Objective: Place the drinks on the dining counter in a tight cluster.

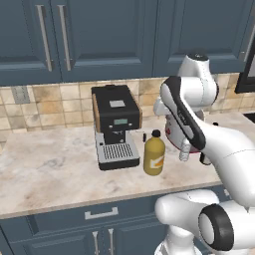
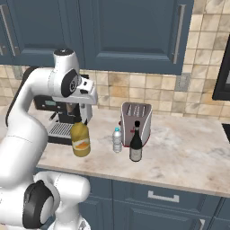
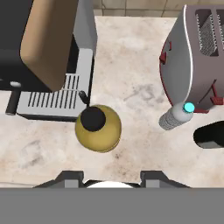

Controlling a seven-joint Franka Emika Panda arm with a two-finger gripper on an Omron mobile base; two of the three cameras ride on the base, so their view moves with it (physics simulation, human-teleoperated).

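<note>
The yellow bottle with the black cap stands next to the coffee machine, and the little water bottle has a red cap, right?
Not quite. The water bottle's cap is blue, as the hand view shows. The rest is right: the yellow bottle with the black cap stands next to the coffee machine.

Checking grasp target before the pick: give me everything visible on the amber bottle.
The amber bottle is squat and round-bodied, amber-yellow and glossy like plastic or glass, with a short neck, a black cap and an orange-and-white label on its side. It stands upright on the beige stone counter, just in front of the coffee machine at the right corner of its drip tray, apart from the small clear bottle. The gripper hangs above it, not touching; the hand view looks straight down on the cap.
</note>
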